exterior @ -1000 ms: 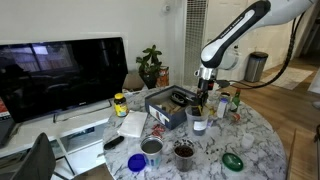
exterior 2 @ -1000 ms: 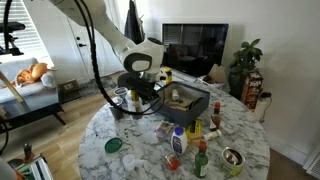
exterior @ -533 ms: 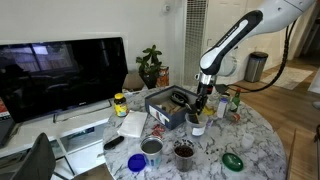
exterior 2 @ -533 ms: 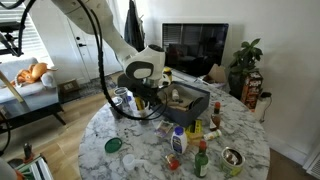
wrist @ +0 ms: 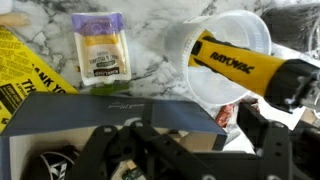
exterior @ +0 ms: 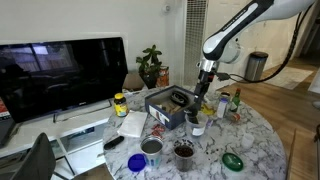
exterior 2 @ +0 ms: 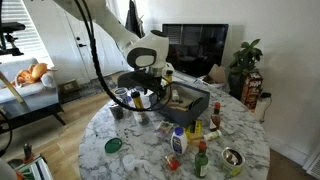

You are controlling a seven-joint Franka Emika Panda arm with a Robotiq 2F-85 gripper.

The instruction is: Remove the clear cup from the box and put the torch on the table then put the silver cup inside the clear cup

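clear cup on table, beside box.

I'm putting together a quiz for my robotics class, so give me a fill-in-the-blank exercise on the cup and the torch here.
The torch stands in the clear cup; its body is black and ___.
The cup rests on the ___-patterned table.
The cup is already out of the dark grey-blue ___.
Missing words: yellow; marble; box.
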